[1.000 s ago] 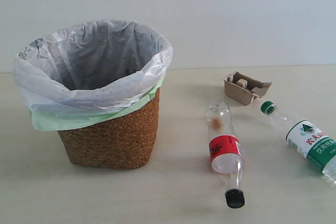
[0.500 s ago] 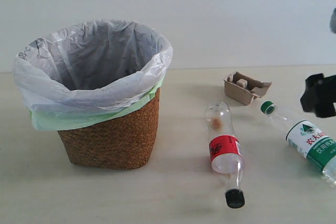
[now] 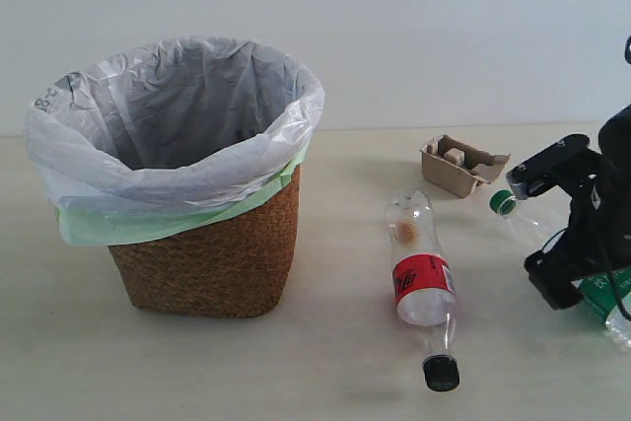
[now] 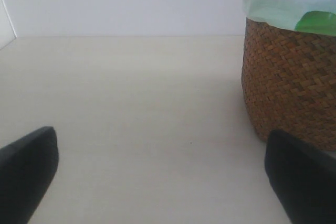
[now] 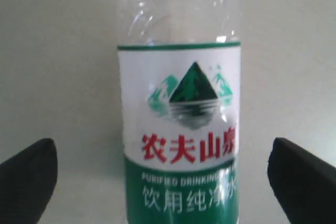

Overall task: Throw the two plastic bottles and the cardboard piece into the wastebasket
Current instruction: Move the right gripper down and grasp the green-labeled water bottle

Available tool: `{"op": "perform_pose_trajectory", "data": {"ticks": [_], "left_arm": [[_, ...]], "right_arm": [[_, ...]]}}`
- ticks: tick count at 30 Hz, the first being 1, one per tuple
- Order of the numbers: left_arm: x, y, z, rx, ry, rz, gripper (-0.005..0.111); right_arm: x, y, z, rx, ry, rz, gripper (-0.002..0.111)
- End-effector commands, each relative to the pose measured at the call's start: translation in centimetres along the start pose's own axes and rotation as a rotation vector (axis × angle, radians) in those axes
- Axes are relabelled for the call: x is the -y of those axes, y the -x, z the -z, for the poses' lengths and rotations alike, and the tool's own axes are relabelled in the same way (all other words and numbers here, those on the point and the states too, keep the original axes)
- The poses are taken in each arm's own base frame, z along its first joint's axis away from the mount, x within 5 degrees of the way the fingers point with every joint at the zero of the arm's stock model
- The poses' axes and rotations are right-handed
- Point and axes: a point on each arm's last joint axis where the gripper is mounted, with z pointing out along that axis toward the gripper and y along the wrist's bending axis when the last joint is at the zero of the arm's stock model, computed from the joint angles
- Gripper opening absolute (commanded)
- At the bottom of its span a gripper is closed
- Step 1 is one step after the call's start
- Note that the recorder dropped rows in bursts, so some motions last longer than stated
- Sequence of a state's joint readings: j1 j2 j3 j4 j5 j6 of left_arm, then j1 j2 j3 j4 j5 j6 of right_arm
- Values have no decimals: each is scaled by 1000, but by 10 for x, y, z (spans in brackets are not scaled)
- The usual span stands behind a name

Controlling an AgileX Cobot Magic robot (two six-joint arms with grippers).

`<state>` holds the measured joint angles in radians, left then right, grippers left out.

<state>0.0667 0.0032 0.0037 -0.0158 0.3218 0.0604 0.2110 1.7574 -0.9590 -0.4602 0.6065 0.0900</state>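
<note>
The pale table (image 3: 335,362) meets a plain white wall, and on it the right arm hides most of the green-capped bottle (image 3: 504,203) — only cap, neck and parts of the label and base show, near the cardboard piece (image 3: 461,165). The red-label bottle (image 3: 422,278) lies between it and the wastebasket (image 3: 207,253). The right gripper (image 5: 165,182) straddles the label, jaws spread wide, seemingly not touching; it reads "农夫山泉", "PURIFIED DRINKING". The left gripper (image 4: 157,174) — also spread, empty — sits beside the wastebasket.

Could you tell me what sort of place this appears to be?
Probably a robot test bench: a pale table against a plain white wall, holding a lined wastebasket, a red-label bottle, a green-label bottle and a cardboard piece, with a black robot arm nearby.
</note>
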Motion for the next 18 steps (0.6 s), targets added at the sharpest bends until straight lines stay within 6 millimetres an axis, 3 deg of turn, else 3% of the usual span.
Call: {"op": "perform_pose_trajectory", "data": {"ticks": [1,6,18], "left_arm": [[0,3,1,22,-7,9,108],[0,3,1,22,-7,9,108],[0,3,1,22,-7,9,108]], "right_arm": [[7,19,-11,27,-42,-61,105],[4,18,-27,-13,-52,-20,105],[4,22,-29,21,-58,-2,105]]}}
